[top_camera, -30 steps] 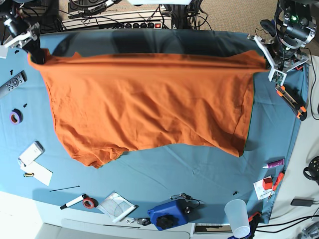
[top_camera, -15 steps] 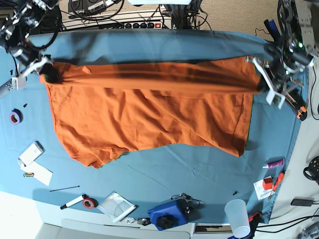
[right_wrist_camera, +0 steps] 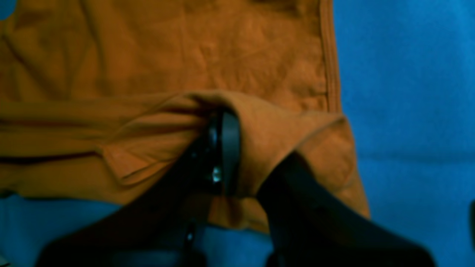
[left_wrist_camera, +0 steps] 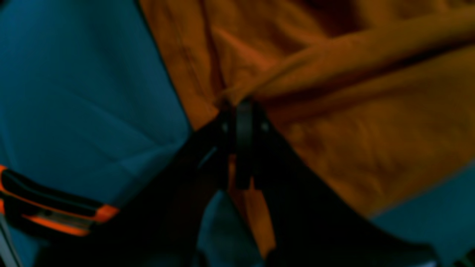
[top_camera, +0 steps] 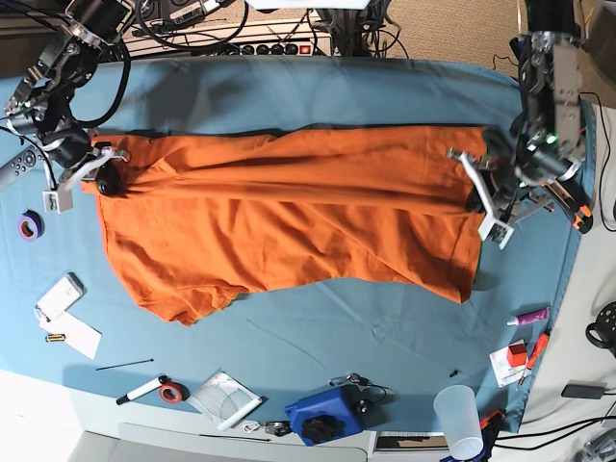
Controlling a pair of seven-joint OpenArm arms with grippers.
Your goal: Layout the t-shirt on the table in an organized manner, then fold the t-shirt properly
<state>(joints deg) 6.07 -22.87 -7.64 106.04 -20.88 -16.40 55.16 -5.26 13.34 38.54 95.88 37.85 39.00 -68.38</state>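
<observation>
The t-shirt (top_camera: 289, 221) is mid fold — left gripper (left_wrist_camera: 239, 111) and right gripper (right_wrist_camera: 222, 122) each pinch a far corner, next let it go.

The base view looks straight down from high above, taking in the whole table (top_camera: 318, 318). The 2 wrist views sit very close, each looking past its own clamped jaws. The left wrist view shares the t-shirt (top_camera: 289, 212) edge at the base frame's right; the right wrist view shares the edge at its left.
</observation>
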